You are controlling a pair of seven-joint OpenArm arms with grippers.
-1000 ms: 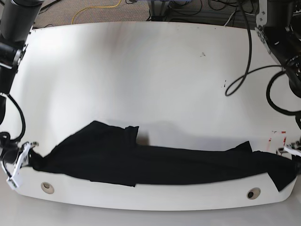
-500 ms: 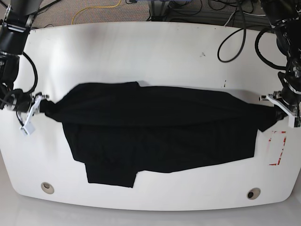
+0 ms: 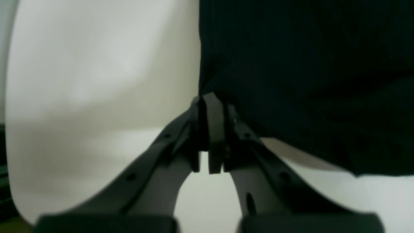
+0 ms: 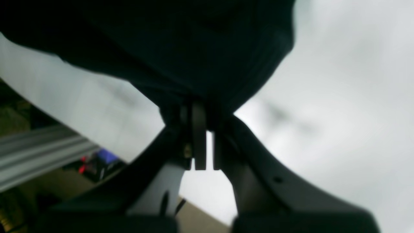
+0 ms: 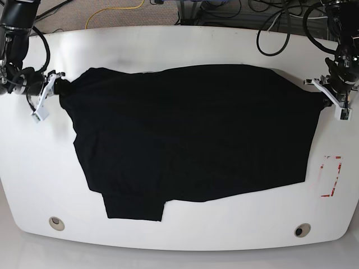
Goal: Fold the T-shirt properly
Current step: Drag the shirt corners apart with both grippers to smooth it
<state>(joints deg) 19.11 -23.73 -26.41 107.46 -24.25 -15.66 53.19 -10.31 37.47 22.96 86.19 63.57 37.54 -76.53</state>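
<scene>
One black T-shirt (image 5: 190, 134) lies spread across the white tabletop (image 5: 185, 47), stretched between two tools. The right tool (image 5: 56, 85), by the tabletop's left edge, is clamped on one end of the cloth; the left tool (image 5: 325, 95), by the right edge, is clamped on the other. Two round holes (image 5: 56, 223) sit along the near edge, a red marking (image 5: 331, 176) near the right edge. Cables (image 5: 269, 22) trail beyond the far edge.

— Any lettering, labels, numbers legible?
— None. T-shirt (image 5: 190, 131) shows plain black, no readable print. A red outline mark (image 5: 330, 176) sits on the white worktop (image 5: 185, 47) near its edge; no characters in it can be made out. Wrist views too blurred.
</scene>
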